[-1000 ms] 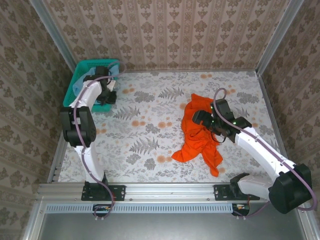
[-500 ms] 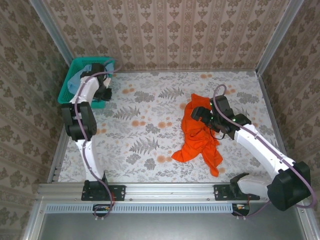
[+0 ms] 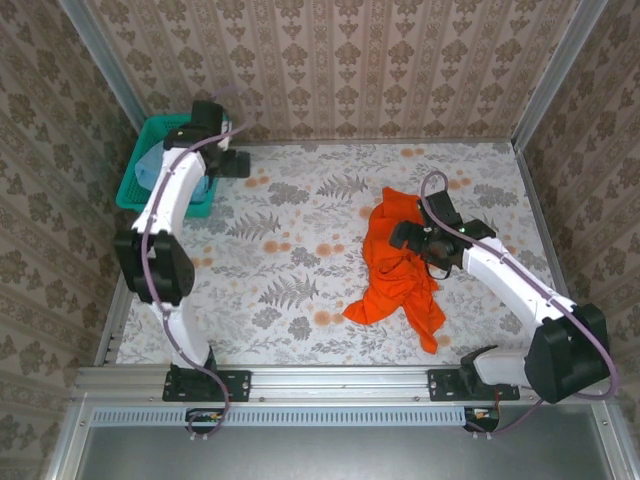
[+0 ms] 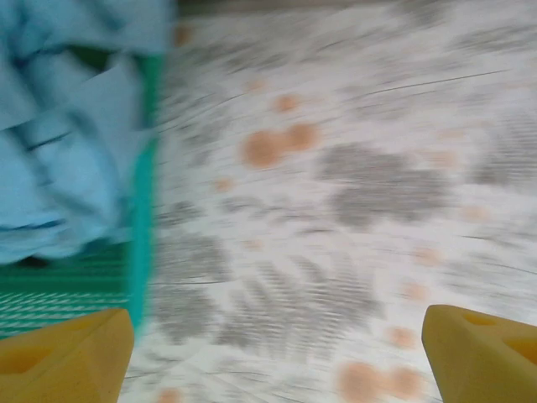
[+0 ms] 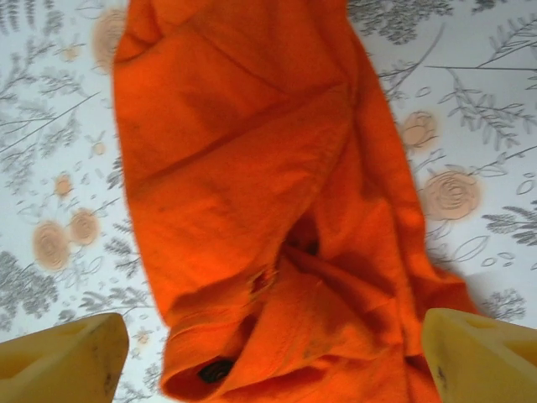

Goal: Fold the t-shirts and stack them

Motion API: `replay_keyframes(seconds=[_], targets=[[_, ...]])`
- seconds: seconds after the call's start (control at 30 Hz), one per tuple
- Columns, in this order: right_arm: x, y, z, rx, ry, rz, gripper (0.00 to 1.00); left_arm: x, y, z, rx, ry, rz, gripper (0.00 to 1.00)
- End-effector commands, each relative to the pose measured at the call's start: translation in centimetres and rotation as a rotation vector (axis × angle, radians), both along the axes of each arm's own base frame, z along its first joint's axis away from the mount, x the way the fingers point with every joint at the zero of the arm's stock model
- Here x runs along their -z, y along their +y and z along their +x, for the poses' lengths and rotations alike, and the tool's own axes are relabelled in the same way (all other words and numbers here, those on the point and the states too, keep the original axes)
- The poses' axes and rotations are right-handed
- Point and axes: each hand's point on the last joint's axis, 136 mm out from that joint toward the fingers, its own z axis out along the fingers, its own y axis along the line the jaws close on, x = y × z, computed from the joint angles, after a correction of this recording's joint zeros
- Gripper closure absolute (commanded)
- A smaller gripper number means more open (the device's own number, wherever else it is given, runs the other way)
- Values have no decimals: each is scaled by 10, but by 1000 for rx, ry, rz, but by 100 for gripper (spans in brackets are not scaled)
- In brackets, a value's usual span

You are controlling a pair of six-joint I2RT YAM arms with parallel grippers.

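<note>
Orange crumpled cloth tee [image 5: 252, 168] under spread R tool [image 5: 273, 357]; L tool [image 4: 277, 348] spread beside rumpled blue tee [image 4: 59, 126] in mesh basket [image 4: 143, 227].

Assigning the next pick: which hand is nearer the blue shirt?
Left. The left hand hovers just beside the basket holding the blue shirt; the right hand is across the table, over the orange shirt.
</note>
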Motion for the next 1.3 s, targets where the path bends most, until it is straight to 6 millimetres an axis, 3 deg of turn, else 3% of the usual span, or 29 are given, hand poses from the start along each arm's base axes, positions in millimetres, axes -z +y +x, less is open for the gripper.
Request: replay_keyframes(seconds=[0.0,0.07,0.2,0.33,0.47,0.6,0.77,0.93,1.03,1.17,1.27], targets=[[20,-15,-6,29,73,0,14,-5,-106,-51,221,74,-355,15],[26,-27,-1,78,77,14,22,2,-170,-86,381,169,-515,19],[39,-48,-4,170,124,16,31,44,-242,-133,543,384,-479,25],[58,-65,-29,285,188,3,33,87,-286,-162,616,545,-347,26],[69,-70,-52,336,190,17,33,116,-317,-191,676,646,-251,26],[71,-72,-67,339,175,20,33,136,-334,-207,716,667,-164,26],[76,-66,-78,297,184,42,33,160,-338,-210,698,680,-104,37],[76,-48,-71,214,161,122,29,176,-333,-205,659,654,-13,43],[76,-37,-62,170,147,173,28,183,-327,-195,617,627,34,33],[81,-33,-58,154,182,180,27,184,-333,-188,602,594,24,31],[84,-31,-57,145,206,187,28,186,-341,-184,600,588,-11,41]])
